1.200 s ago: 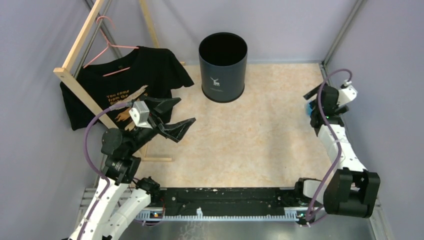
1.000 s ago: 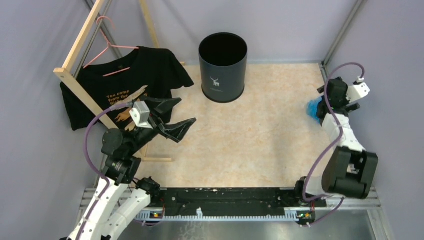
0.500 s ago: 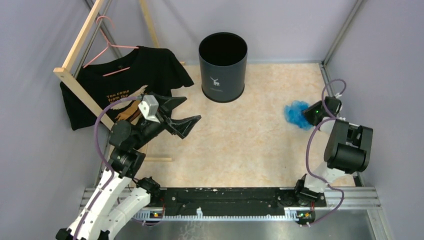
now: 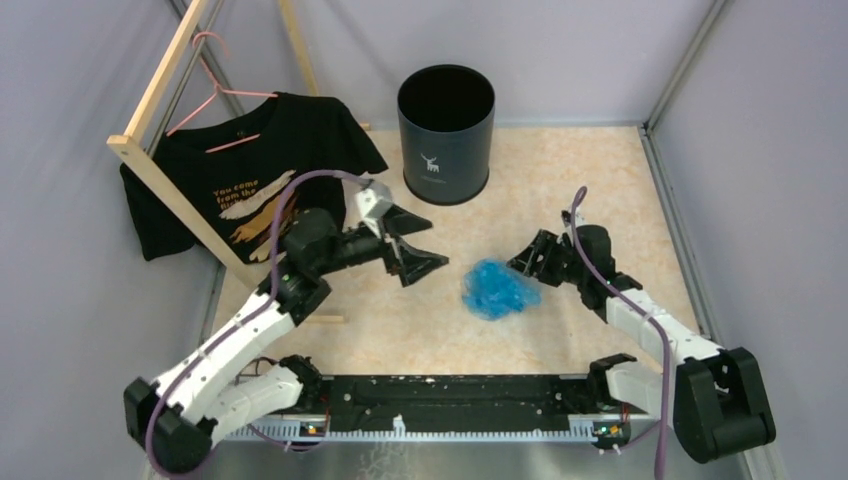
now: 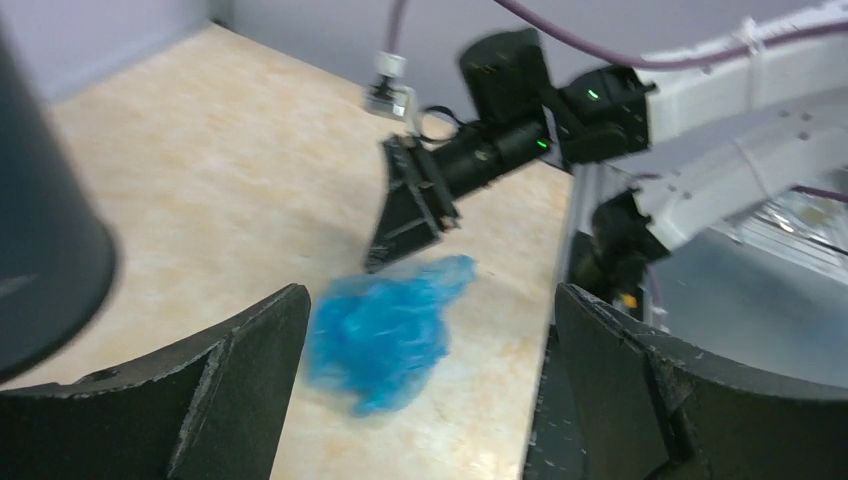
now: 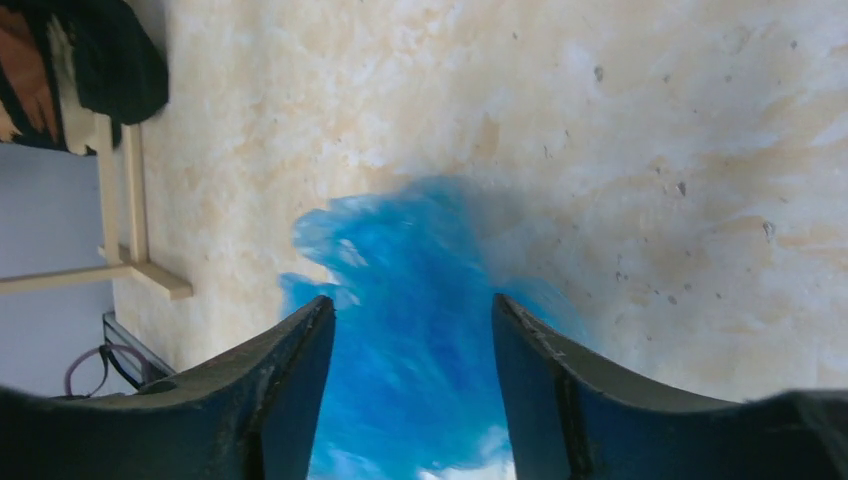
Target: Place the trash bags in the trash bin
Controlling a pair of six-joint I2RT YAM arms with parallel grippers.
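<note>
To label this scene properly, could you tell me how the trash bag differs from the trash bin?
The trash bag is bright blue and translucent; the trash bin is dark grey with a white deer logo. The bag is a crumpled low heap; the bin is a rigid upright cylinder. The bag lies mid-table; the bin stands near the far edge. Both are on the table.

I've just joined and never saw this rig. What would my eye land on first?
A crumpled bright-blue trash bag sits mid-table, just left of the fingers of the right gripper. The left gripper hangs wide open to the left of it. Behind stands the dark trash bin, with a black T-shirt hanging at far left.
</note>
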